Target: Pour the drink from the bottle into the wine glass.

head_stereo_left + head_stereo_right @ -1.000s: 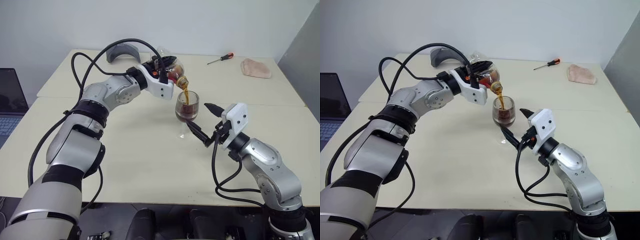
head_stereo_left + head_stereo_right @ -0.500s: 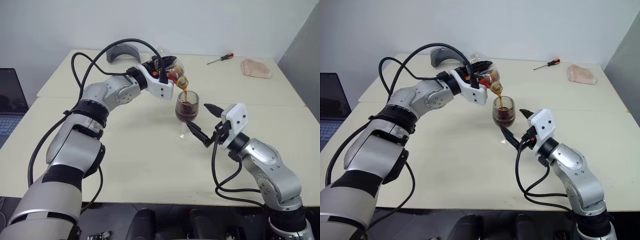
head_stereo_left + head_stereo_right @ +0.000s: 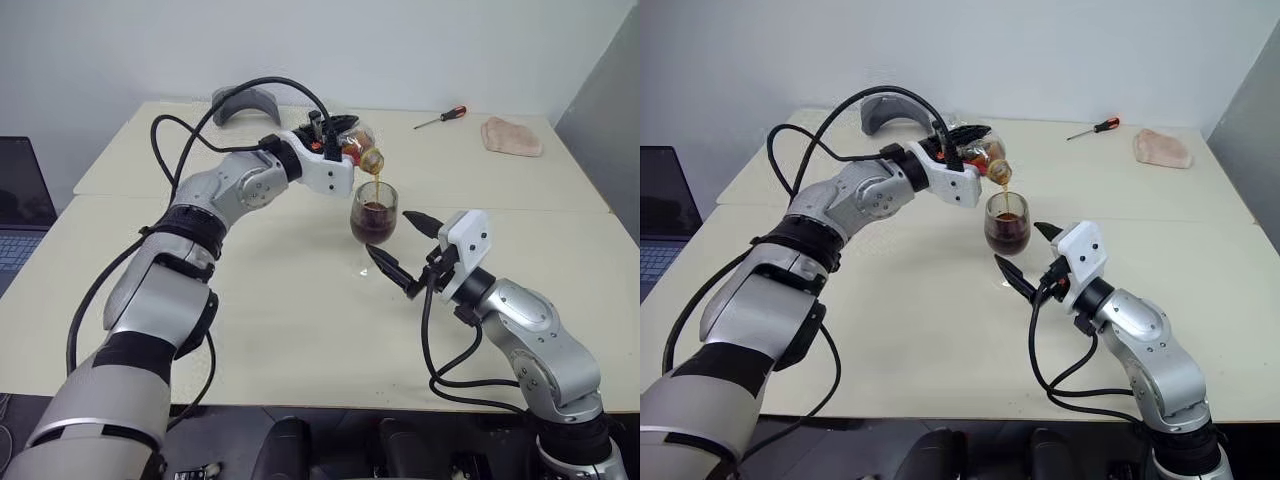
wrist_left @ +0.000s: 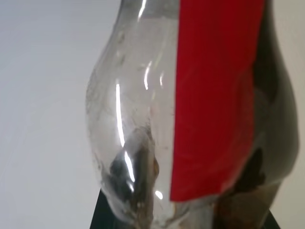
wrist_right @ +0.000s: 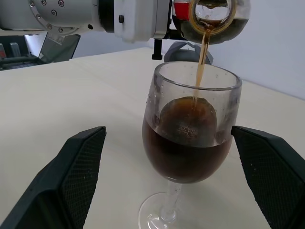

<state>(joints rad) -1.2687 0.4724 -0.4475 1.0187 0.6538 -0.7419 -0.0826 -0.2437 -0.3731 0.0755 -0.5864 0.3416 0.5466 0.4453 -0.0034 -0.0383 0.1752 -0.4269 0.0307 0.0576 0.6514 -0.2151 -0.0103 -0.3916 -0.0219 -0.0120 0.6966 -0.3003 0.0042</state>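
Pouring in progress — bottle tipped over wine glass, mid-desk.
Left gripper clamped on the bottle, mouth down above the rim; thin stream of the drink falling into the bowl, roughly half full. Right gripper just beside the glass, its 2 fingers spread wide either side, not touching. Far right corner of the desk — screwdriver, cloth.

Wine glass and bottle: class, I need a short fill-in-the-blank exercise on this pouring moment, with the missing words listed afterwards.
1. The left gripper tips the bottle over the ____.
2. The drink in the wine glass is dark ____.
3. The right gripper has its fingers ____ on either side of the glass.
4. A ____ with a red handle lies at the table's far edge.

Missing words: wine glass; brown; open; screwdriver
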